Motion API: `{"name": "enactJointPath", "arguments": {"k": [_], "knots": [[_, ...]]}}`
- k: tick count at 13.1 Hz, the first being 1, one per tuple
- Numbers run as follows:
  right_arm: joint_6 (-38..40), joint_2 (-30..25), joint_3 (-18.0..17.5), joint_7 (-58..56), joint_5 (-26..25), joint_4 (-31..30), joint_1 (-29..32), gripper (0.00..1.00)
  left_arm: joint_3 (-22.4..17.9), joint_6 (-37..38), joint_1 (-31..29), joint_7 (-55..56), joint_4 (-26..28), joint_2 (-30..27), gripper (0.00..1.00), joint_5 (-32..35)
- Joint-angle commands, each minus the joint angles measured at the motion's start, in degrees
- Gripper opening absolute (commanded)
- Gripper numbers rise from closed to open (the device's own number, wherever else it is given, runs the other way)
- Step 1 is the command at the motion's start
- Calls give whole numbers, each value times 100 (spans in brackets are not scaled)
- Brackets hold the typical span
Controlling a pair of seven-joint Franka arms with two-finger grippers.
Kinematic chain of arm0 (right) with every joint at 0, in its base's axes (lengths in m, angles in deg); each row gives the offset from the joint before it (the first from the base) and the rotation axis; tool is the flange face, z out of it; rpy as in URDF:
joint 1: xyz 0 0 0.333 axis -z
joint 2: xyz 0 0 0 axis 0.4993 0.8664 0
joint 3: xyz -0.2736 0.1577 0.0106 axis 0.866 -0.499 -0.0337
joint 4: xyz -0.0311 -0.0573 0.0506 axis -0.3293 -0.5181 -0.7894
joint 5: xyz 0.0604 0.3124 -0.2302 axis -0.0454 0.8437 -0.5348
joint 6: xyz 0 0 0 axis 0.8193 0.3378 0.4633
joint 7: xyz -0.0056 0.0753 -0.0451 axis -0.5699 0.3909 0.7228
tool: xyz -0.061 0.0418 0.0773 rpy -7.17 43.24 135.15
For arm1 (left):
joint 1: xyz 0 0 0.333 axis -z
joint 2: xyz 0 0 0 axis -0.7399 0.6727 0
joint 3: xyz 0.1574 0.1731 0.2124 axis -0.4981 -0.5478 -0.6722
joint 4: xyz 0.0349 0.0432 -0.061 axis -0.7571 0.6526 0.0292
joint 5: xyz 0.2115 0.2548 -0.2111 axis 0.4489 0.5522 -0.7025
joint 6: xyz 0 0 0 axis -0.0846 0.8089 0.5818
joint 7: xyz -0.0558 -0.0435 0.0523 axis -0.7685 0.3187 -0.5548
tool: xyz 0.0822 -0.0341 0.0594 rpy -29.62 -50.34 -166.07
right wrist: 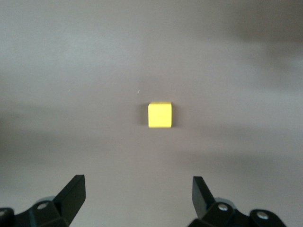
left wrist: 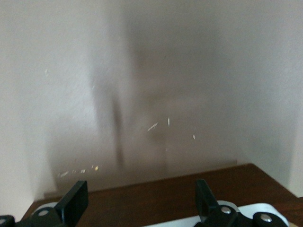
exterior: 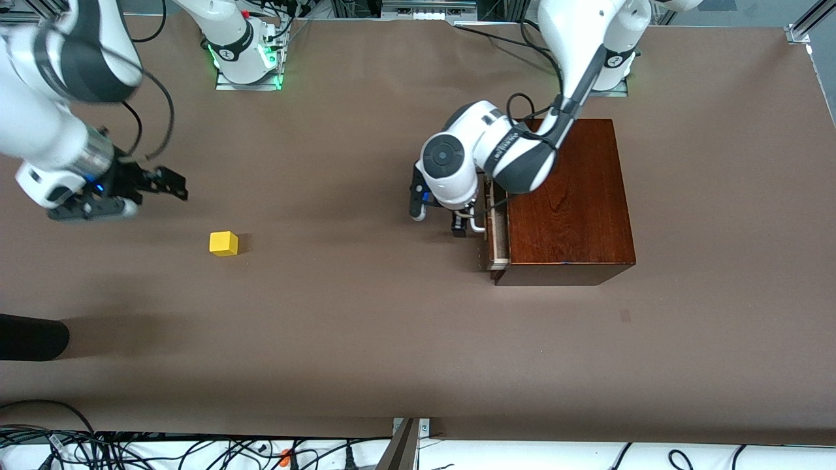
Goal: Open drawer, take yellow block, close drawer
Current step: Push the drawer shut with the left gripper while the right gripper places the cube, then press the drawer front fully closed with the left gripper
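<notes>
The yellow block [exterior: 224, 243] lies alone on the brown table toward the right arm's end; the right wrist view shows the block [right wrist: 160, 115] out ahead of the fingertips. My right gripper [exterior: 171, 184] hovers over bare table beside it, open and holding nothing. The drawer [exterior: 498, 228] stands out a little from the dark wooden box [exterior: 568, 196], a pale strip of its tray showing. My left gripper [exterior: 465, 225] is at the drawer's white handle [exterior: 477, 223], open, its fingers [left wrist: 75, 203] apart on the outer side of the dark drawer front [left wrist: 156, 194].
A black rounded object [exterior: 32, 336] pokes in at the table's edge at the right arm's end, nearer the camera than the block. Cables run along the table's front edge [exterior: 196, 450].
</notes>
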Motion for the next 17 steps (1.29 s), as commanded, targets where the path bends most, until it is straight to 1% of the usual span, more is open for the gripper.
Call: {"name": "enactJointPath", "arguments": {"k": [1,4,7,9,10,12,13,15,17], "knots": [[818,-145,-71,56,45,500,37,100,-13,212,-144,-167,52,-166,100,176],[1347,-145,-63,65,62,1019,37,100,-13,265,-215,-194,70,-174,100,185],[1585,-163,-63,223,-8,1134,37,100,-13,317,-224,-203,70,-166,100,185],[2015,3,-54,179,-341,1729,28,100,-13,326,-233,-203,61,-174,100,185],[2147,126,-45,170,-368,1941,28,100,-13,326,-233,-203,61,-174,100,185],[2245,223,-54,162,-430,2031,19,100,4,326,-224,-124,9,-218,100,167],[2254,215,-54,179,-395,2022,19,100,22,326,-215,-45,17,-331,100,106],[2201,215,-63,179,-403,2031,11,100,75,535,-198,506,9,-665,100,62],[2192,224,-63,170,-412,2031,2,100,110,861,-154,1751,-18,-1051,100,-305]]}}
